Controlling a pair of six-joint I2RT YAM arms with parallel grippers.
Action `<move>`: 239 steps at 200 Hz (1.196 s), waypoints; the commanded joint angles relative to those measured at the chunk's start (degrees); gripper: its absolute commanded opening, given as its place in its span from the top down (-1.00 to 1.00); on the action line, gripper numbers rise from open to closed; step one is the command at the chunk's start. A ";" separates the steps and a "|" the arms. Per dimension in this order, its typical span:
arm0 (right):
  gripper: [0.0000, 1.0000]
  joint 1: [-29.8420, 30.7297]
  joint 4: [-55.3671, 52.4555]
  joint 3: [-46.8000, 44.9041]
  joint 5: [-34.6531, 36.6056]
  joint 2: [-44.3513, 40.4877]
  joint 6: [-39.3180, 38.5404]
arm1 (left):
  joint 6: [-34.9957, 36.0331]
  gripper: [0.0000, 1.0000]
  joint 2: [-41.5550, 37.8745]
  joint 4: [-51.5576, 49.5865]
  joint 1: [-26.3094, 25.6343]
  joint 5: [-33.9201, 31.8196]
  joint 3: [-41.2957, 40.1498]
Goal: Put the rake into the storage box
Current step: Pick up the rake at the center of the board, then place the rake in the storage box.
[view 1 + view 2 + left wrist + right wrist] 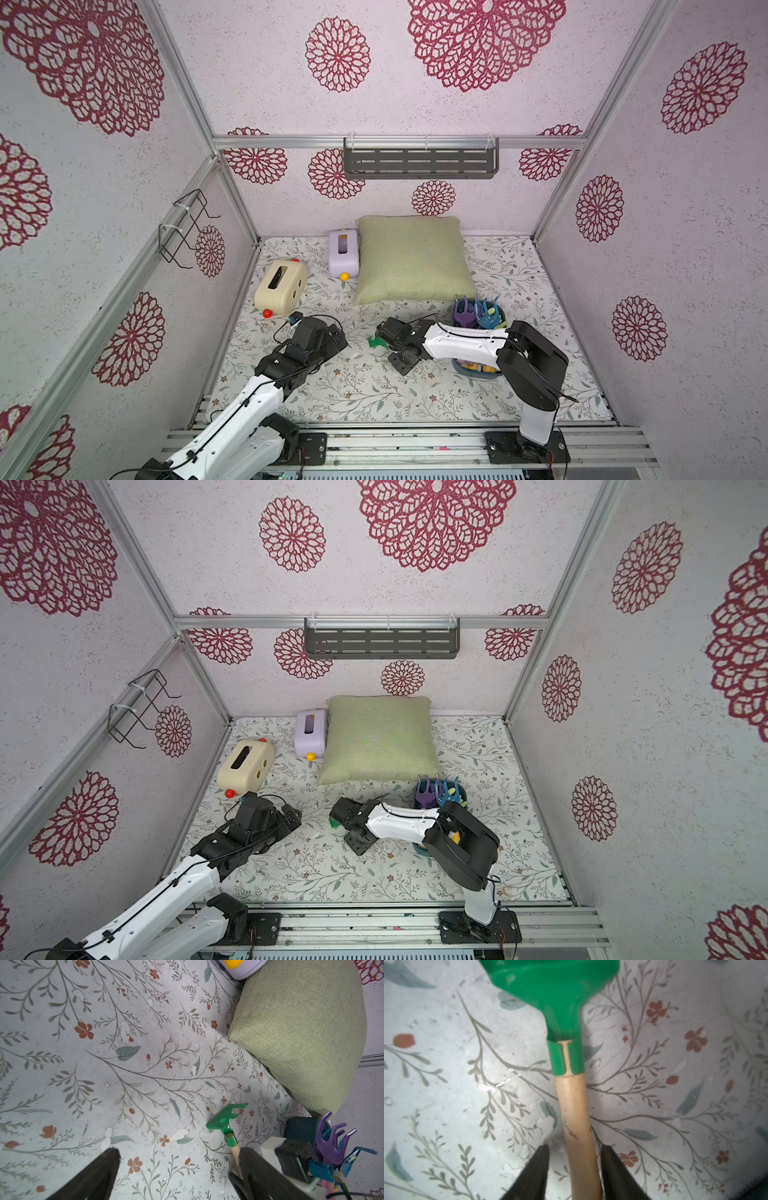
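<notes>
Our right fingers (533, 1174) flank the wooden handle of the green plastic-headed rake (572, 1105), set narrow (we cannot tell if they pinch it). The rake lies on the floral worktop (353, 395), near the dark teal plastic storage box (465, 371). Our left fingers (93, 1172) gape wide.

Top views overhead, whole scene; wrist views close, sharing rake (218, 1125).

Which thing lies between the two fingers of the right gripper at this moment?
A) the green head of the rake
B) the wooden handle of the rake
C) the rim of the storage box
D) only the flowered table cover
B: in the right wrist view the pale wooden handle of the rake runs between the two dark fingers of the right gripper, and its green head lies beyond their tips.
</notes>
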 commanded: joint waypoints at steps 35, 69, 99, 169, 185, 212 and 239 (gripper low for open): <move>0.67 0.53 0.43 -1.21 1.81 -6.89 3.48 | -0.05 -0.95 0.23 0.46 0.49 0.22 -0.23; 0.91 0.42 3.12 -4.81 2.46 -16.98 6.91 | 0.17 -0.95 0.97 0.99 0.53 0.50 0.03; 0.91 -0.37 3.09 -9.13 6.07 -27.32 12.10 | 0.25 -0.95 1.55 1.23 0.54 0.77 0.36; 0.89 -15.59 -0.83 -24.32 5.97 -53.91 24.68 | 0.35 -0.95 3.69 2.53 0.54 1.56 1.44; 0.89 -18.73 -2.84 -26.38 6.58 -57.09 26.67 | 0.29 -0.95 4.34 2.83 0.53 1.93 1.65; 0.89 -22.37 -4.70 -28.42 6.13 -58.60 27.97 | 0.18 -0.95 5.13 3.31 0.52 2.46 1.95; 0.89 -23.72 -4.69 -30.24 5.61 -57.86 28.32 | 0.26 -0.95 5.42 3.24 0.53 2.59 2.13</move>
